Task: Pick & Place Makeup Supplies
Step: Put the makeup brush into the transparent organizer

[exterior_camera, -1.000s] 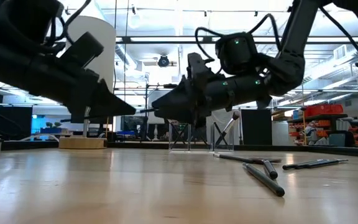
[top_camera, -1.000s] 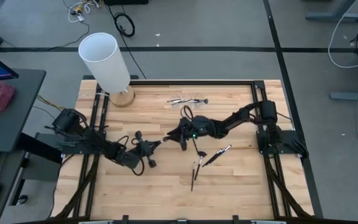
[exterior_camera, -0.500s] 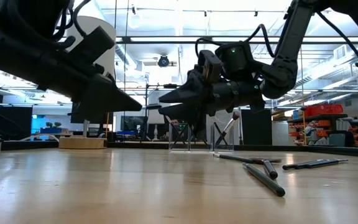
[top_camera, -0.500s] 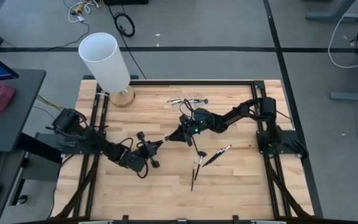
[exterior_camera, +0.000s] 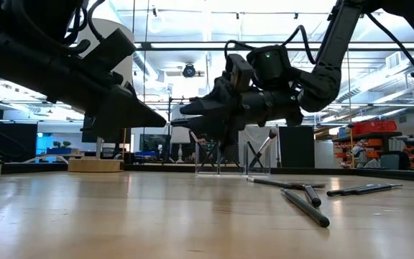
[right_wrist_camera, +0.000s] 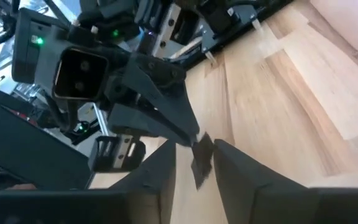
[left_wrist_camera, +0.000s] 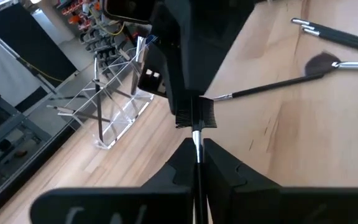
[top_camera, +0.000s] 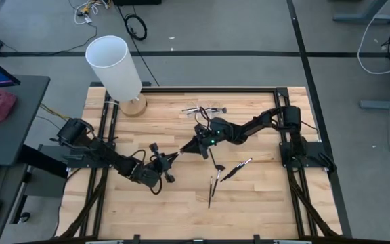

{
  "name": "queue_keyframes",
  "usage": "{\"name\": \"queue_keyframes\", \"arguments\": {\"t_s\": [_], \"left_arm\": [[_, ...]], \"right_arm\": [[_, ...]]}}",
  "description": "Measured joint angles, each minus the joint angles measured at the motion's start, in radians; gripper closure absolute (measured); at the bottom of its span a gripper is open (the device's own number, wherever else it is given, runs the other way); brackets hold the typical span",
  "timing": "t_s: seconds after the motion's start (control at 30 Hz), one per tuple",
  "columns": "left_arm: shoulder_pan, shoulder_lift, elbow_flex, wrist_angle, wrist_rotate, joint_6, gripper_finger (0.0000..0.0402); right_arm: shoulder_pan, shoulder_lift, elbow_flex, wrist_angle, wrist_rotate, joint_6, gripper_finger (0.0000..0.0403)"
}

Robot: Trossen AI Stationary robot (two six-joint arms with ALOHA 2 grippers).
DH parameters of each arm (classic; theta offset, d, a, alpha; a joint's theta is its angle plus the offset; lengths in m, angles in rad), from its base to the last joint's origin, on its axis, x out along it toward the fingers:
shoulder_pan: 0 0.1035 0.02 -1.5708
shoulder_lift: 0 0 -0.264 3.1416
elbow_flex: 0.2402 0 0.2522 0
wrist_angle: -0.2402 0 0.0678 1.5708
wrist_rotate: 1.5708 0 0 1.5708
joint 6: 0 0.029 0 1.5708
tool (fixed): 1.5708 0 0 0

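One makeup brush (top_camera: 182,153), with a thin dark handle, silvery ferrule and small flat dark head (left_wrist_camera: 195,116), hangs in the air over the table's middle between my two grippers. My left gripper (top_camera: 174,157) is shut on it. My right gripper (top_camera: 190,148) faces it tip to tip and is open. Its fingers (right_wrist_camera: 166,163) stand on either side of the brush head (right_wrist_camera: 202,160); whether they touch it I cannot tell. Several more brushes lie flat on the wood (top_camera: 235,169) (top_camera: 211,191) to the right of the grippers. My left gripper pinches the brush between its two fingertips on the thin stem just behind the head (left_wrist_camera: 197,142). It comes from the table's left, near level, with the fingers lying along the brush. The brush is lifted clear and sticks out forward, head toward the right gripper.
A tall white cylinder (top_camera: 116,66) stands on a round wooden base at the far left corner. A clear acrylic holder (top_camera: 206,108) with brushes sits near the far edge. Loose brushes (exterior_camera: 304,197) (exterior_camera: 362,189) lie on the right half. Bare wood lies near the front edge (top_camera: 147,210).
My right gripper has closed its fingers slightly and has drawn back a little, up and toward the far edge. The brush stays lifted clear in my left gripper, which has edged slightly toward the right gripper.
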Motion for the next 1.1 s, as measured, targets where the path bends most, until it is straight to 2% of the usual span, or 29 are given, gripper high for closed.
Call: {"name": "queue_keyframes", "arguments": {"t_s": [0.27, 0.87, 1.1], "left_arm": [[0.012, 0.000, 0.000, -0.004, 0.000, 0.008, 0.0384], [0.012, 0.000, 0.000, -0.016, 0.000, 0.007, 0.0382], [0.012, 0.000, 0.000, -0.020, 0.000, 0.007, 0.0381]], "right_arm": [[0.000, 0.000, 0.055, -0.183, 0.000, -0.038, 0.0337], [0.000, 0.000, 0.056, -0.130, 0.027, -0.057, 0.0335], [0.000, 0.000, 0.056, -0.120, 0.029, -0.068, 0.0364]]}}
